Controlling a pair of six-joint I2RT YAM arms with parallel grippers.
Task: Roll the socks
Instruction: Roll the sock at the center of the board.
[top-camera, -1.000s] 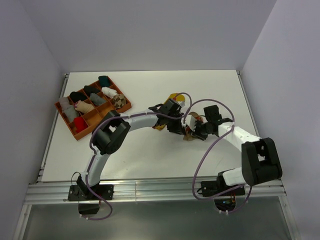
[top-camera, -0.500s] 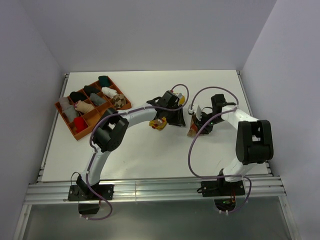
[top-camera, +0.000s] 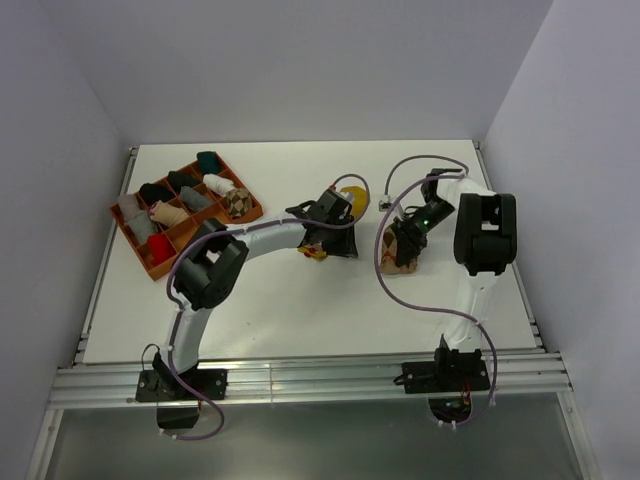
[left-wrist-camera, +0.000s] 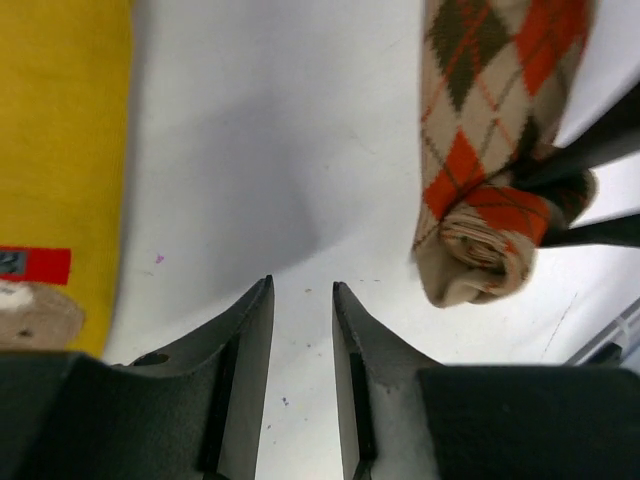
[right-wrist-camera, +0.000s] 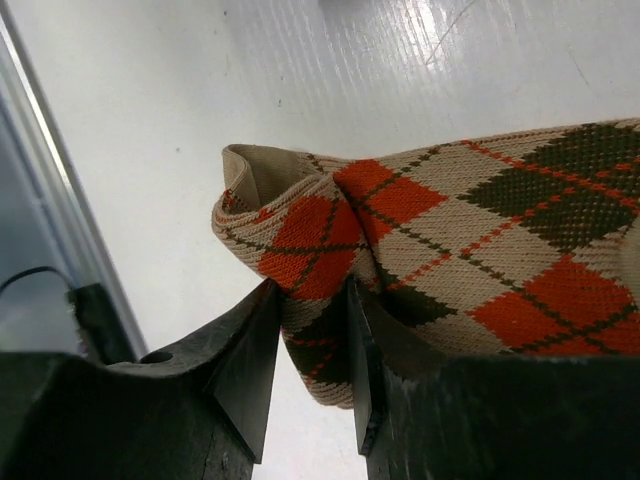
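The jaws of the right gripper (right-wrist-camera: 312, 290) are clenched on the folded end of the orange argyle sock (right-wrist-camera: 450, 240), probably so the roll does not open. The left gripper (left-wrist-camera: 302, 290) has its jaws slightly apart and empty above the table (left-wrist-camera: 280, 130), between the 2 socks, with the mustard sock (left-wrist-camera: 60, 150) on its other side.

A tray (top-camera: 150, 272) sat at the surface's (top-camera: 280, 310) far left, bundles (top-camera: 187, 198) in its compartments. Near the middle lay one sock (top-camera: 352, 192), just beside the left arm's fingers (left-wrist-camera: 250, 340). A second sock (top-camera: 400, 250) lay to its right, apart, between the right arm's fingers (right-wrist-camera: 250, 360).
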